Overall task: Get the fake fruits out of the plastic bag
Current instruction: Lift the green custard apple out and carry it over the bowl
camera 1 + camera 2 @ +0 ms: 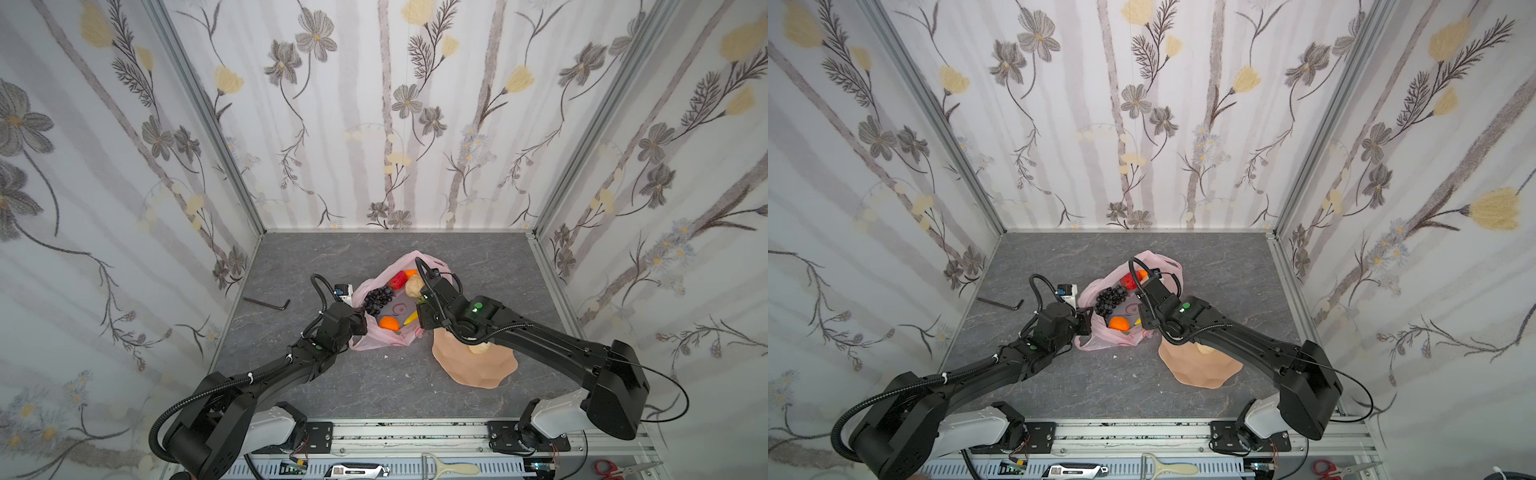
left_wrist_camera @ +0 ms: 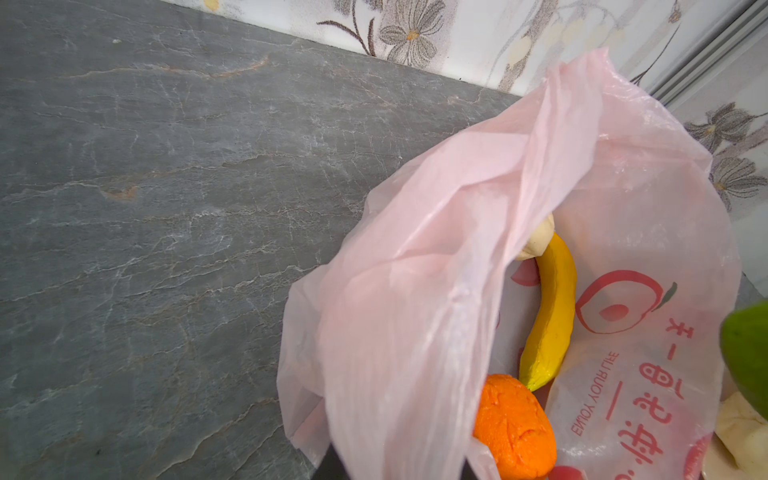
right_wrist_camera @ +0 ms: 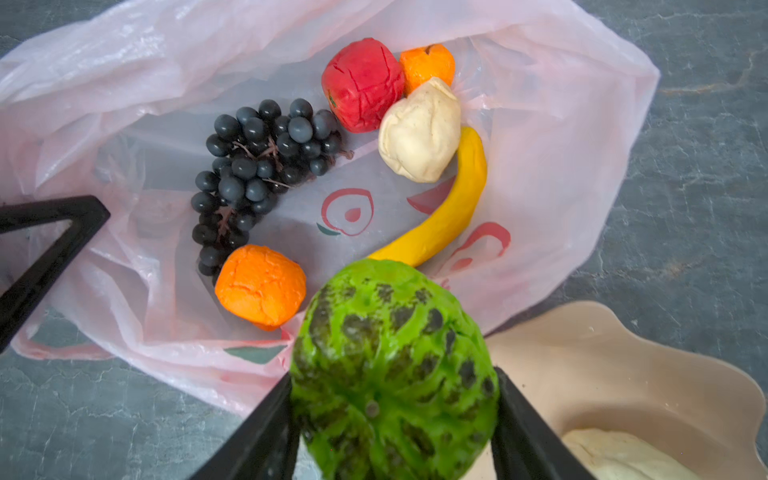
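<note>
In both top views the plastic bag (image 1: 374, 340) lies open, with the peach dish (image 1: 482, 370) just beside it. In the left wrist view, your left jaws, nearly closed, pinch the bag's rim. In the right wrist view, your right jaws clamp the bumpy green fruit (image 3: 395, 374) above the bag's dish-side edge. Next, carry it over the dish and release.

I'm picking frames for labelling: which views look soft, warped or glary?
In both top views: even light, soft shadows, walls splayed outward by the wide lens. Left wrist view: the green fruit at the edge is blurred, the banana sharp. Right wrist view: grapes crisp with small highlights, mild sheen on the bag.
</note>
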{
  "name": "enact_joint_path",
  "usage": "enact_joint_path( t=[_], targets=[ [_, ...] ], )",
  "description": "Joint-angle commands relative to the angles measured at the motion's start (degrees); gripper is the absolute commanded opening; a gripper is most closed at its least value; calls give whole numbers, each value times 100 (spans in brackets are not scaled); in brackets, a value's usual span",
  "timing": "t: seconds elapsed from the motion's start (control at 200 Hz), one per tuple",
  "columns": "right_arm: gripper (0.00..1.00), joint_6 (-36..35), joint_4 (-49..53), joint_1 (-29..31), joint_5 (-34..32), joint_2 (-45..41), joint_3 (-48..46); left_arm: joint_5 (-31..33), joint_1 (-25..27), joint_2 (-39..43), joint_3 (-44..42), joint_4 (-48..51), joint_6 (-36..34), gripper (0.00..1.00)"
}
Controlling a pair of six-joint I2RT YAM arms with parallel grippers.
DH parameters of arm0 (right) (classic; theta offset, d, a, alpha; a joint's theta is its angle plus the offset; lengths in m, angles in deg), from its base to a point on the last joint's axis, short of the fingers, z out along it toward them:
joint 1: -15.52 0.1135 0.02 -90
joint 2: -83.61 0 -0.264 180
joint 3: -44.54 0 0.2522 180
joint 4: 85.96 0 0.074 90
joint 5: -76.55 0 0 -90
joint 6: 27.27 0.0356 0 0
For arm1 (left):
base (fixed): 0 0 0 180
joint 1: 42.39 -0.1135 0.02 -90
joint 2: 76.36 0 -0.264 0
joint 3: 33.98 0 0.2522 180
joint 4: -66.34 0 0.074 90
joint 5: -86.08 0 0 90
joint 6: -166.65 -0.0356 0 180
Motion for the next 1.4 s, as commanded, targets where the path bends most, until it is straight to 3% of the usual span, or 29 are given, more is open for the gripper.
enact_joint_path(
  t=[0.0, 0.2, 0.565, 0.789, 1.394],
  targets=[
    [65, 385, 301, -2, -5, -433, -293, 49, -3, 30, 24, -152, 2, 22],
    [64, 777, 387, 1, 201, -1331, -1090, 93, 1, 33, 21, -143, 8, 22],
    [65, 1381, 293, -8, 427, -2169, -2386, 57, 5, -115, 67, -152, 35, 22],
    [65, 1419, -106, -195, 615, -2119, -2917, 126, 17, -15, 25, -152, 35, 22],
    [65, 1365, -383, -725, 337, -1772, -3073, 232, 15, 104, -19, -152, 26, 22]
  ],
)
